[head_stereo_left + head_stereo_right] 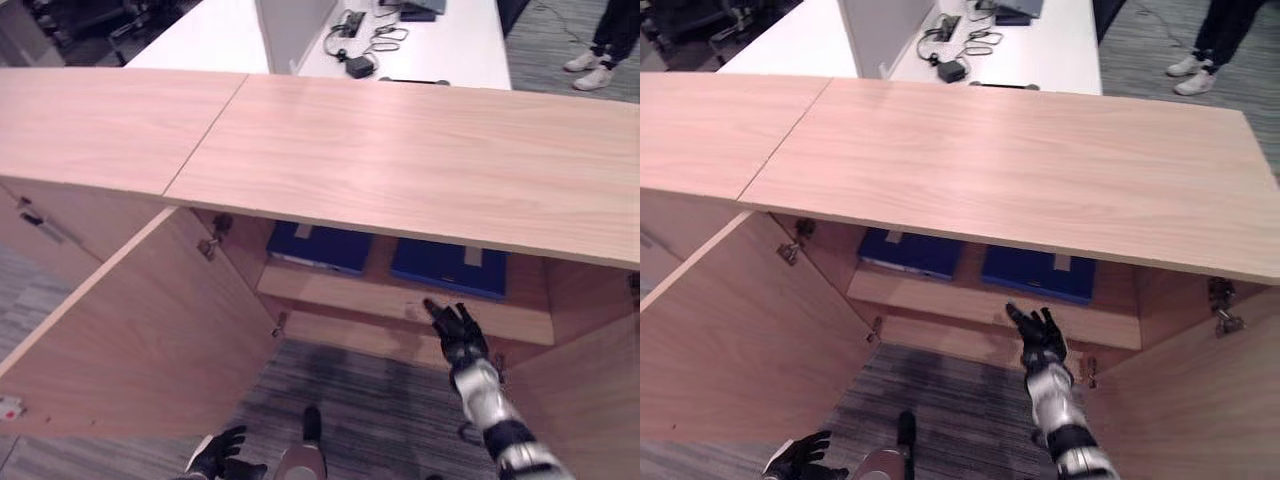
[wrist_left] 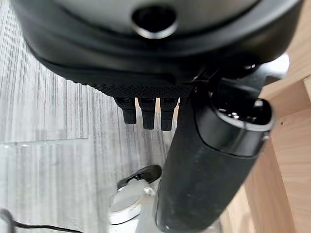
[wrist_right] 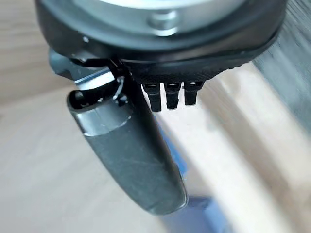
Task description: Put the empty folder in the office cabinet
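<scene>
Two blue folders lie flat on the shelf inside the open wooden cabinet, one on the left and one on the right. My right hand is open, fingers straight, and holds nothing. It hovers just in front of the shelf's front edge, below the right folder. In the right wrist view a blue edge shows past the thumb. My left hand hangs low near the carpet in front of the left door, fingers relaxed and empty.
The cabinet's long wooden top overhangs the shelf. Its left door and right door stand swung out towards me. Behind is a white desk with cables and a charger. A person's shoes stand at the far right.
</scene>
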{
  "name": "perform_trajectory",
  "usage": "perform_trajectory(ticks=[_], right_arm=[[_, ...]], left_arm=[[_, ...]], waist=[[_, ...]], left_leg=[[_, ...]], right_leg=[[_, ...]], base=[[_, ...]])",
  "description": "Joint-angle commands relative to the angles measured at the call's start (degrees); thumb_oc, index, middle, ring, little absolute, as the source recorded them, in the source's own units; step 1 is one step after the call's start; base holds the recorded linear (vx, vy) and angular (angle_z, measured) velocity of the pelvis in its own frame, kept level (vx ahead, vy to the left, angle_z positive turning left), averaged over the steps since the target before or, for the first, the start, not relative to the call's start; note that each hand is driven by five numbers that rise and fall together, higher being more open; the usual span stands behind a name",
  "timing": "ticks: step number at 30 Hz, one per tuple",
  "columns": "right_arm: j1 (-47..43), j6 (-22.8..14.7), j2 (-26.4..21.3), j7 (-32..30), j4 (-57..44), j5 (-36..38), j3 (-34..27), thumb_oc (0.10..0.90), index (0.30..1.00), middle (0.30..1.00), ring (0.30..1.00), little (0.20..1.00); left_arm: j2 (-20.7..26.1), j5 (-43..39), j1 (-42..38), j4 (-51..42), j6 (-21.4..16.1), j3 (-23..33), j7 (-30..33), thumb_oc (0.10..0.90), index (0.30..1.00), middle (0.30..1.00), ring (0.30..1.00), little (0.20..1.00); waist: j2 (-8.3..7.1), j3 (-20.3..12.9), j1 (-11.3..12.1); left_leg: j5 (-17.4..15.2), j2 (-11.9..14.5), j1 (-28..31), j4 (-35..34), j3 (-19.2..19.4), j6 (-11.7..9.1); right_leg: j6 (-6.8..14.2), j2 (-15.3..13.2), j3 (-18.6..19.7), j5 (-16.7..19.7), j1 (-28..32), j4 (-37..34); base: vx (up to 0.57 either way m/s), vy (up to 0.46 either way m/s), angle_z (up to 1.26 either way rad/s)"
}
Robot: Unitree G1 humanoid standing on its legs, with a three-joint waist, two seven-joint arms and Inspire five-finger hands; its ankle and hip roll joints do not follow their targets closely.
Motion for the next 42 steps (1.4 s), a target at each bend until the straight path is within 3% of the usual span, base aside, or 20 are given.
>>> perform_trajectory(ticks=[1,2,3,7,8,13,21,25,30,40,42], right_arm=[[-5.4,-5.1,-9.7,1.2,-7.0,-21.2,-2.7,0.400,0.300,0.300,0.300,0.300],[-5.2,-4.3,-13.0,-0.5,-8.7,-30.4,-1.6,0.400,0.300,0.300,0.300,0.300],[-5.2,-4.3,-12.9,-0.5,-8.7,-30.5,-1.6,0.400,0.300,0.300,0.300,0.300],[-6.5,-3.5,-17.1,-2.8,-8.4,-42.0,0.1,0.400,0.300,0.300,0.300,0.300],[-7.4,-2.9,-16.3,-3.7,-8.7,-44.5,1.7,0.400,0.300,0.300,0.300,0.300],[-12.9,-0.3,-18.8,-4.5,-3.1,-49.1,4.2,0.400,0.300,0.300,0.300,0.300],[-24.8,1.1,-22.7,-6.3,6.7,-51.5,9.6,0.400,0.300,0.300,0.300,0.300],[-35.7,1.4,-23.5,-7.4,16.9,-49.5,12.9,0.400,0.300,0.300,0.300,0.300],[-40.8,1.8,-25.5,-7.9,23.0,-48.5,14.1,0.400,0.300,0.300,0.300,0.300],[-46.3,2.3,-27.9,-9.6,30.1,-46.8,14.9,0.400,0.300,0.300,0.300,0.300],[-46.8,2.4,-28.9,-9.9,31.2,-46.7,14.8,0.400,0.300,0.300,0.300,0.300]], left_arm=[[3.5,3.0,0.9,0.5,-3.9,0.7,0.8,0.800,0.900,0.900,0.900,0.900],[3.5,3.6,1.1,0.6,-4.2,0.8,0.7,0.800,0.900,0.900,0.900,0.900],[3.5,3.6,1.1,0.6,-4.2,0.8,0.7,0.800,0.900,0.900,0.900,0.900],[3.8,4.7,1.2,0.0,-4.9,0.0,0.3,0.800,0.900,0.900,0.900,0.900],[2.8,4.6,-1.4,0.5,-4.5,-1.2,1.3,0.800,0.900,0.900,0.900,0.900],[0.2,3.0,-4.8,2.3,-3.4,-2.2,3.0,0.800,0.900,0.900,0.900,0.900],[0.2,2.9,-4.5,1.2,-4.5,-6.3,3.1,0.800,0.900,0.900,0.900,0.900],[0.5,2.1,-6.3,-0.1,-5.6,-10.5,4.0,0.800,0.900,0.900,0.900,0.900],[1.3,0.7,-7.5,-2.1,-6.5,-12.9,4.4,0.800,0.900,0.900,0.900,0.900],[2.7,-2.9,-9.5,-6.4,-7.9,-16.6,5.5,0.800,0.900,0.900,0.900,0.900],[3.0,-3.4,-9.6,-7.3,-7.9,-17.1,5.3,0.800,0.900,0.900,0.900,0.900]], waist=[[0.38,0.1,0.8],[0.37,0.0,0.7],[0.40,0.0,0.7],[0.39,0.2,0.5],[0.17,0.3,0.1],[0.11,0.7,0.0],[1.06,3.8,2.5],[3.26,8.3,5.2],[6.03,11.7,6.8],[10.68,19.4,7.5],[11.23,19.5,7.5]], left_leg=[[-9.8,2.5,3.2,0.6,-0.7,-4.2],[-9.8,2.5,3.2,0.4,-0.8,-4.1],[-9.8,2.5,3.3,0.4,-0.8,-4.1],[-9.7,2.5,3.2,0.2,-1.1,-4.0],[-9.8,2.5,3.1,0.3,-1.2,-4.0],[-9.7,2.5,2.6,0.4,-1.6,-3.8],[-10.0,2.8,0.5,1.2,-3.5,-4.6],[-8.5,2.9,-3.3,2.6,-5.1,-5.2],[-7.3,3.0,-6.3,3.3,-5.9,-5.8],[-5.8,2.1,-13.0,4.8,-6.2,-5.8],[-5.7,2.0,-14.0,4.8,-6.2,-5.8]], right_leg=[[1.8,-1.1,1.0,-10.2,0.8,5.1],[1.7,-1.0,1.1,-10.1,0.9,4.8],[1.7,-0.9,1.0,-10.1,0.9,4.8],[1.7,-0.9,1.4,-10.1,1.0,4.4],[1.7,-0.9,1.5,-10.1,0.8,4.5],[1.6,-0.9,1.6,-10.1,0.3,4.8],[2.0,-1.5,1.9,-11.6,-0.9,6.4],[2.0,-2.8,0.7,-11.6,-3.8,8.7],[2.2,-4.4,-0.8,-11.4,-5.4,10.1],[2.7,-8.0,-2.4,-12.0,-12.6,16.3],[2.8,-8.5,-2.7,-12.2,-13.7,16.9]], base=[[0.01,0.008,-0.18],[-0.08,0.034,-0.08],[-0.01,-0.002,-0.04],[0.00,0.000,-0.02],[0.00,0.000,0.00],[0.00,-0.002,0.01],[-0.03,-0.019,0.10],[-0.13,-0.018,0.11],[-0.08,0.001,0.25],[-0.06,-0.009,0.09],[-0.03,-0.017,0.06]])
